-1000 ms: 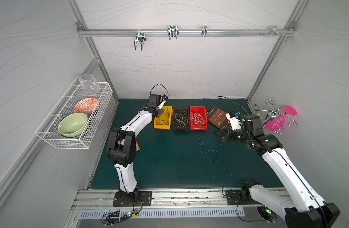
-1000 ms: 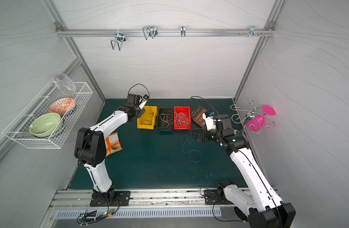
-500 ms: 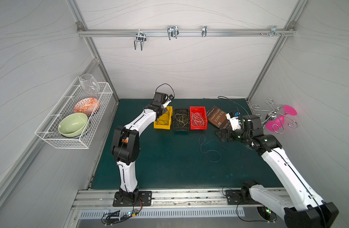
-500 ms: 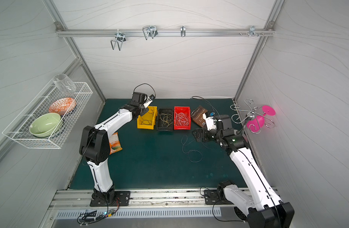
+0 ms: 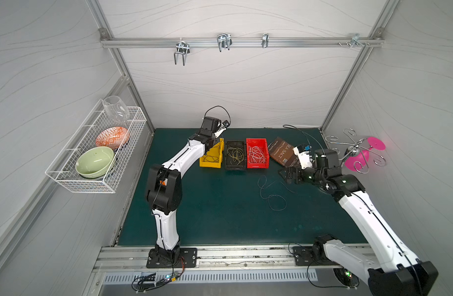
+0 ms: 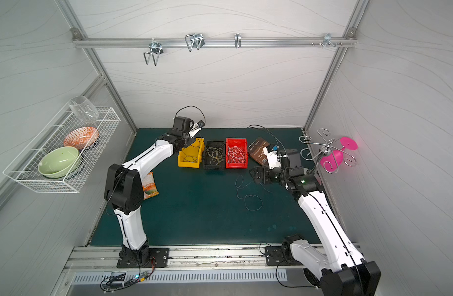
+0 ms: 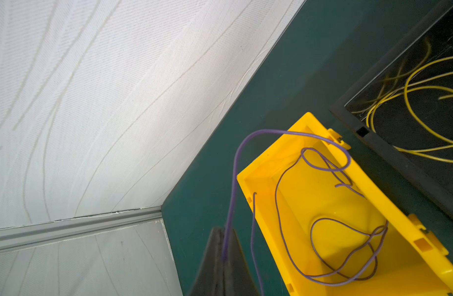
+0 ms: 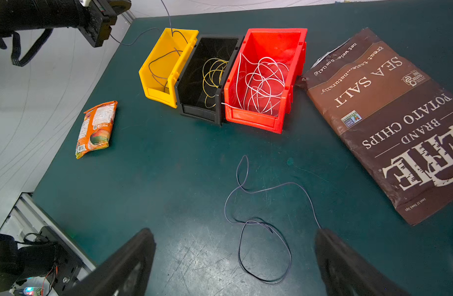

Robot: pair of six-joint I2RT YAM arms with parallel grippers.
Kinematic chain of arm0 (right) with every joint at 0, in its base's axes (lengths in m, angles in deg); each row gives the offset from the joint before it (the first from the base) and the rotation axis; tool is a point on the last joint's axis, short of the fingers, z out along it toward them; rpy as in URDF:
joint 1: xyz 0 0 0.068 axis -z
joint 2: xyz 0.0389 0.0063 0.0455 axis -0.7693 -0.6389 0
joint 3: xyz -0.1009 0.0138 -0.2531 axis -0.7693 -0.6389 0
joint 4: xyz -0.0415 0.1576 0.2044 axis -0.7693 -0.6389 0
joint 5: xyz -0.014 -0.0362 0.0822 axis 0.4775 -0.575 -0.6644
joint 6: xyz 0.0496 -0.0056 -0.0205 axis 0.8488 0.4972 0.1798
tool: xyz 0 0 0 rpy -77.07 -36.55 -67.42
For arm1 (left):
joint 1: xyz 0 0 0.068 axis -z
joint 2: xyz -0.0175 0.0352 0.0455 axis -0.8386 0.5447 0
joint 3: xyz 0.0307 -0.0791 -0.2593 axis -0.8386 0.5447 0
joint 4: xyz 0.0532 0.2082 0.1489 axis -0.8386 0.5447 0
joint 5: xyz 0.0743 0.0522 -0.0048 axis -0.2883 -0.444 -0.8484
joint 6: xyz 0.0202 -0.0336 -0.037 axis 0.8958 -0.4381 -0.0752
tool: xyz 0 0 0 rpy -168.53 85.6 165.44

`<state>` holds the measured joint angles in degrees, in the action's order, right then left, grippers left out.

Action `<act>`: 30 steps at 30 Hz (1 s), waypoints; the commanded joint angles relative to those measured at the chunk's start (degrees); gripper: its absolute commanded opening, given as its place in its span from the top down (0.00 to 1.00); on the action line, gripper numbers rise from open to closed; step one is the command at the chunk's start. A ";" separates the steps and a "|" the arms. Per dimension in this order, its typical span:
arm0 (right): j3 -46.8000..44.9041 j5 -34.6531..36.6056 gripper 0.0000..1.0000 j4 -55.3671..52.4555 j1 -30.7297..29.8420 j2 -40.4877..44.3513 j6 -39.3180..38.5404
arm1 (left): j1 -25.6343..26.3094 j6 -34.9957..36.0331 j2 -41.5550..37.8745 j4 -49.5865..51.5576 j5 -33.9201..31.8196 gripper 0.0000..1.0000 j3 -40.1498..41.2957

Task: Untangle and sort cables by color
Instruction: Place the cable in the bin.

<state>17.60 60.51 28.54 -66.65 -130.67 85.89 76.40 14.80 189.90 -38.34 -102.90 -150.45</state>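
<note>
- Left wrist view: your left pincer is pinched shut on a dark purple cable. The strand rises from the tips, arches over the rim of the yellow bin just beside the pincer, and loops down inside it.
- A second thin end hangs over the bin wall nearest the pincer, so that cable is not fully in.
- This looks like the drop-off step for the dark colour. Carry the pincer over the bin's middle before you let go, or the springy wire may flip out.
- Right wrist view: your right pincer stands wide and holds nothing. One loose dark cable lies on the mat just ahead of and between its fingers.
- Well beyond it, the black bin holds yellow cables and the red bin holds white cables.
- Next for the right side — lower onto the loop crossing and pinch low, since the strand lies flat.
</note>
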 commanded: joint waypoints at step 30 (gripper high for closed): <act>-1.95 -1.80 0.01 1.63 0.98 -0.13 0.90 | -5.48 -30.69 6.30 8.52 8.59 1.00 -1.66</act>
<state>16.05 59.50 29.04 -66.04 -130.71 86.17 70.80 -11.41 194.03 -33.18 -94.31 -148.70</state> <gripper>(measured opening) 0.992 0.050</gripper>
